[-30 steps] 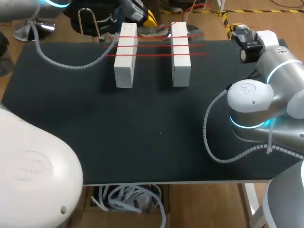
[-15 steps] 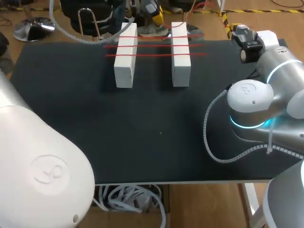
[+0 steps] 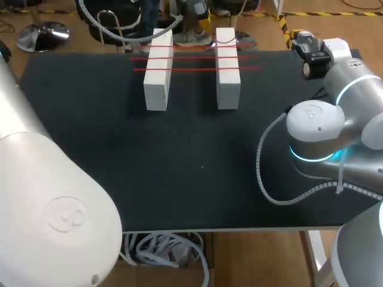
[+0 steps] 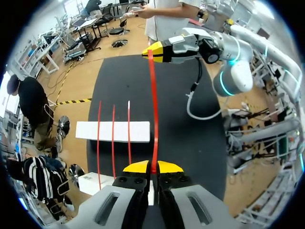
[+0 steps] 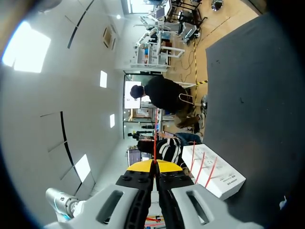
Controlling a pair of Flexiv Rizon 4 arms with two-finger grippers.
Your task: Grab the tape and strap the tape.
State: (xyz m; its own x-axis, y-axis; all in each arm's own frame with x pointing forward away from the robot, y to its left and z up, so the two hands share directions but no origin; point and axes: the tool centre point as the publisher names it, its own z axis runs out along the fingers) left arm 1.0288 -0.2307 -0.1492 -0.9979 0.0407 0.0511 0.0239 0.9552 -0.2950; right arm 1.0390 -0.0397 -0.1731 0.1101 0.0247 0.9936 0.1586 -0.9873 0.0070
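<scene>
Tape (image 4: 153, 109): thin, light, limp unless taut; stretched over white block (image 4: 113, 131) | left hand (image 4: 153, 167), right hand (image 5: 153, 165): each clamped on an end | hold: ends only

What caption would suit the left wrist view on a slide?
Left gripper and right gripper hold a red tape slack between them, beside three tapes laid across two white blocks.

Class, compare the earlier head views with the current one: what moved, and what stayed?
The left arm shifted, its bulk filling more of the near-left corner; its hose swept off the table toward the far edge. White blocks, red straps and right arm stayed.
</scene>
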